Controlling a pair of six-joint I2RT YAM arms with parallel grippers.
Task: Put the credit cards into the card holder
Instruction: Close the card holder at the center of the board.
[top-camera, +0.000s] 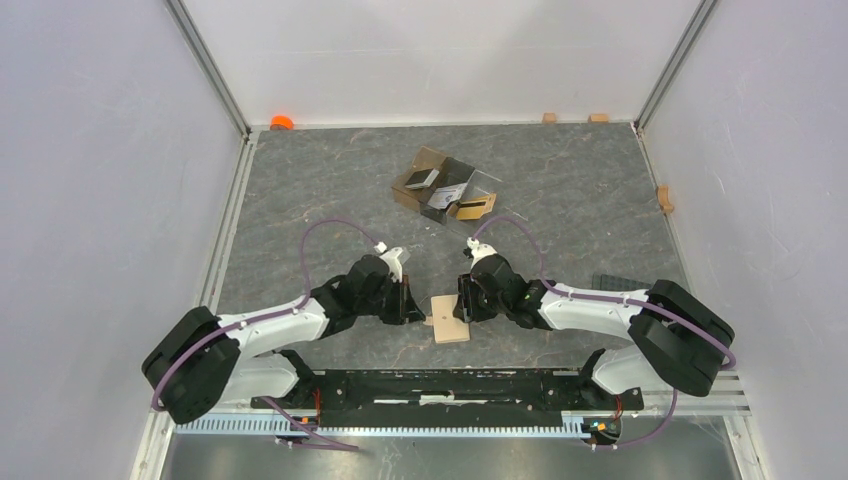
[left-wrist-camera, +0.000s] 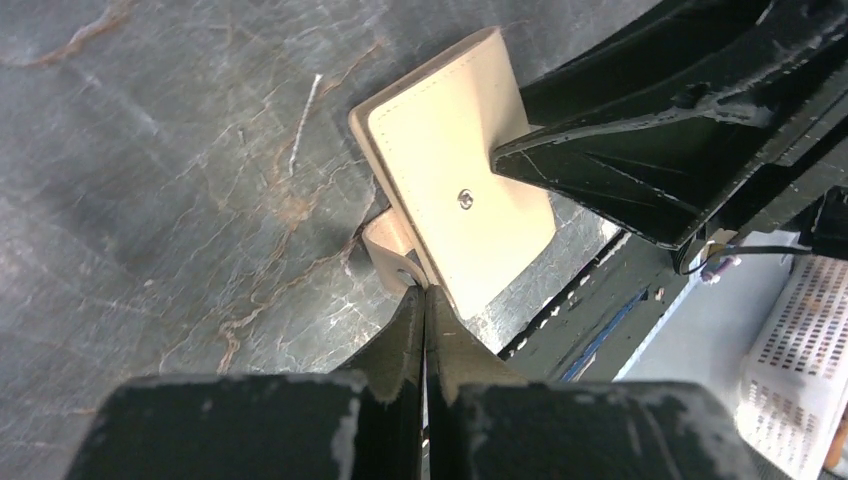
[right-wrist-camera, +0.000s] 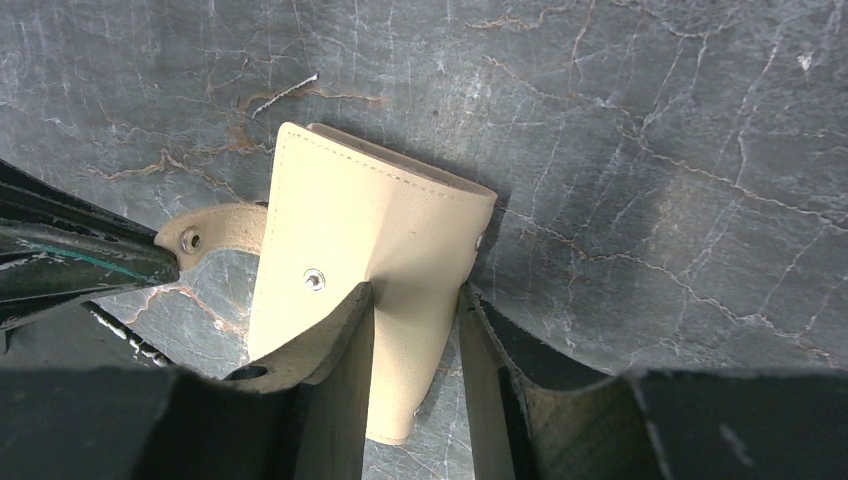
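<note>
The tan card holder (top-camera: 450, 318) lies closed near the table's front edge, between my two grippers. My right gripper (right-wrist-camera: 415, 295) is shut on its right edge, one finger on the top face and one on the outer side. My left gripper (left-wrist-camera: 425, 292) is shut, its tips pinching the end of the snap tab (left-wrist-camera: 385, 240). The card holder also shows in the left wrist view (left-wrist-camera: 460, 160) and the right wrist view (right-wrist-camera: 340, 220). The credit cards sit in the clear brown divided box (top-camera: 432, 160): a dark one (top-camera: 420, 180), a silver-grey one (top-camera: 450, 193) and an orange-gold one (top-camera: 472, 208).
An orange object (top-camera: 281, 122) lies at the far left corner. Small wooden blocks (top-camera: 549, 117) sit along the back wall and one (top-camera: 664, 198) on the right wall. A dark ridged strip (top-camera: 620, 282) lies at the right. A white basket (left-wrist-camera: 800, 370) shows beyond the front rail.
</note>
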